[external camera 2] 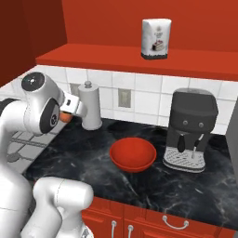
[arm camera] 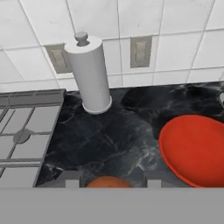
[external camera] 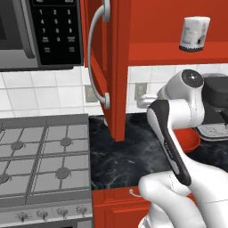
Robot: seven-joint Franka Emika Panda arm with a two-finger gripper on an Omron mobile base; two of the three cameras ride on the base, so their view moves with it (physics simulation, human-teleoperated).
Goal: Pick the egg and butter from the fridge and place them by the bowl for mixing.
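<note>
My gripper [arm camera: 112, 180] is shut on the egg [arm camera: 108, 182], a small orange-brown round thing between the two finger tips. From the right base view the egg [external camera 2: 68, 117] peeks out under the hand [external camera 2: 70, 108], above the counter's left part and beside the paper towel roll. The red bowl [external camera 2: 132, 155] sits on the black counter to the right of the hand; it also shows in the hand view [arm camera: 197, 148] and behind the arm [external camera: 190, 140]. The butter is out of view. A grey edge at far right looks like the fridge [external camera 2: 234, 139].
A white paper towel roll [arm camera: 89, 74] stands against the tiled wall just left of the bowl. The black coffee machine [external camera 2: 190, 130] is right of the bowl. The grey stove [external camera: 40, 156] lies left of the counter, below the microwave.
</note>
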